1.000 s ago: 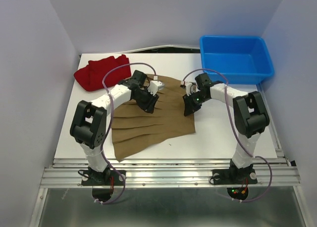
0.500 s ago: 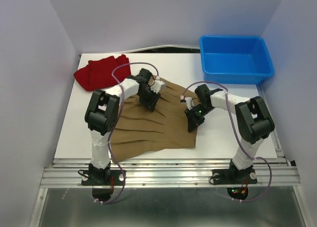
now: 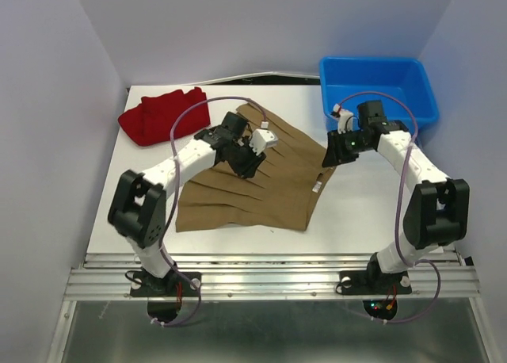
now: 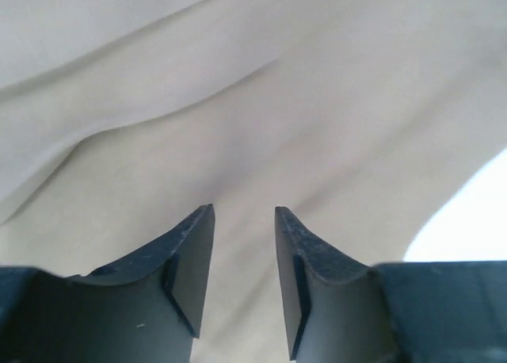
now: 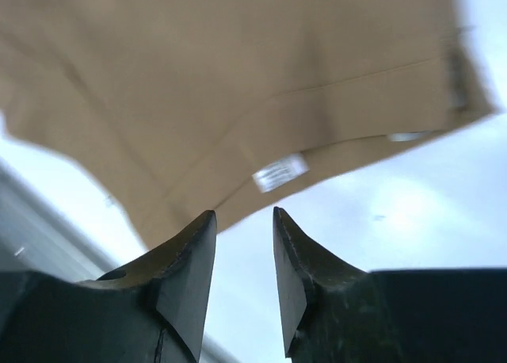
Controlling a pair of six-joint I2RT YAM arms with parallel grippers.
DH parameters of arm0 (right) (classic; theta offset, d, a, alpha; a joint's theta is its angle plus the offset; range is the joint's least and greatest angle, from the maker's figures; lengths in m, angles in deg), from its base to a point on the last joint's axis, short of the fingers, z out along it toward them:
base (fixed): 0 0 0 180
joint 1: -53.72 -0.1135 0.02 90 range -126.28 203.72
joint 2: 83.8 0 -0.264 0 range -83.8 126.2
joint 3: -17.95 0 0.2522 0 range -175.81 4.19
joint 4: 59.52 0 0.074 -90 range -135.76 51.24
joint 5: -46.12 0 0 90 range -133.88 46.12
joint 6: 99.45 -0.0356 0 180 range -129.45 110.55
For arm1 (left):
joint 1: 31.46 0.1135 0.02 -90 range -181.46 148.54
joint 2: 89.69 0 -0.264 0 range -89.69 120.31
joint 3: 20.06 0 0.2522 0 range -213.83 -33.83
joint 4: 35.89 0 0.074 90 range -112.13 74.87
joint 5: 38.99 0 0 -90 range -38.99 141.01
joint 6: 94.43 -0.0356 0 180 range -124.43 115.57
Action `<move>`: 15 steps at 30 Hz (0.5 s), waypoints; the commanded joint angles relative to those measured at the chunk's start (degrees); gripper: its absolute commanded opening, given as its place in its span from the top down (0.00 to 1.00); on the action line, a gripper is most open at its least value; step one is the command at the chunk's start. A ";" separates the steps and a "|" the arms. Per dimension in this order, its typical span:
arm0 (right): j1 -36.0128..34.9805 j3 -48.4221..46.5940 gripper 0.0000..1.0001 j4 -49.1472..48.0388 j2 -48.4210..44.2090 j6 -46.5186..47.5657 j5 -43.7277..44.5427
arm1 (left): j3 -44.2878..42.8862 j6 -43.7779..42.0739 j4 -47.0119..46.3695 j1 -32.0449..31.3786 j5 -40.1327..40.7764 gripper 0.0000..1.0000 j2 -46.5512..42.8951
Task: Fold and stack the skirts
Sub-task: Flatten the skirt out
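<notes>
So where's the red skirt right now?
In the top view the red skirt lies bunched at the table's far left corner, apart from the tan skirt spread mid-table and beyond the left gripper.

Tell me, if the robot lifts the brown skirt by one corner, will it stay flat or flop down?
Probably flop: the brown skirt lies in soft creases and folds, like thin cloth. It would likely hang and bunch below wherever it is pinched. Spread so thin and flat, it is probably light too.
</notes>
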State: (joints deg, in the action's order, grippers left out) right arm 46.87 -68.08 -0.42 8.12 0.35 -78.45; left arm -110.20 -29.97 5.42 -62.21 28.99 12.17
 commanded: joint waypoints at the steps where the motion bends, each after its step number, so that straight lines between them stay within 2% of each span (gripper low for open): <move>1: 0.17 -3.05 0.58 -5.34 -0.43 -3.65 17.48 | 6.23 -3.99 -6.62 -8.26 3.64 0.51 -13.35; 2: 0.17 -3.05 0.57 -5.87 0.79 -4.43 18.99 | 8.77 -4.17 -8.63 -11.94 5.74 0.50 -14.32; 4: 0.88 -2.27 0.57 -7.71 1.85 -4.88 21.46 | 10.89 -4.17 -10.84 -15.47 7.42 0.49 -16.17; 5: 1.40 -1.83 0.57 -8.68 2.47 -4.97 22.17 | 12.47 -4.52 -12.68 -18.97 9.26 0.48 -16.00; 9: 1.93 -0.77 0.55 -12.20 3.61 -5.32 23.58 | 13.45 -4.43 -16.03 -26.53 12.61 0.48 -13.54; 12: 2.55 -1.47 0.52 -13.17 4.32 -5.67 23.14 | 13.01 -3.73 -19.19 -31.46 15.60 0.48 -10.47; 15: 2.55 -2.26 0.48 -13.17 4.50 -5.94 21.56 | 11.34 -1.98 -21.75 -33.41 17.62 0.50 -6.87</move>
State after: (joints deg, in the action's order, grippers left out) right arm 49.08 -68.82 -9.90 12.89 -4.61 -57.40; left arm -97.44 -33.34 -10.03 -93.24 41.87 3.45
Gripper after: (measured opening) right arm 0.509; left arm 0.511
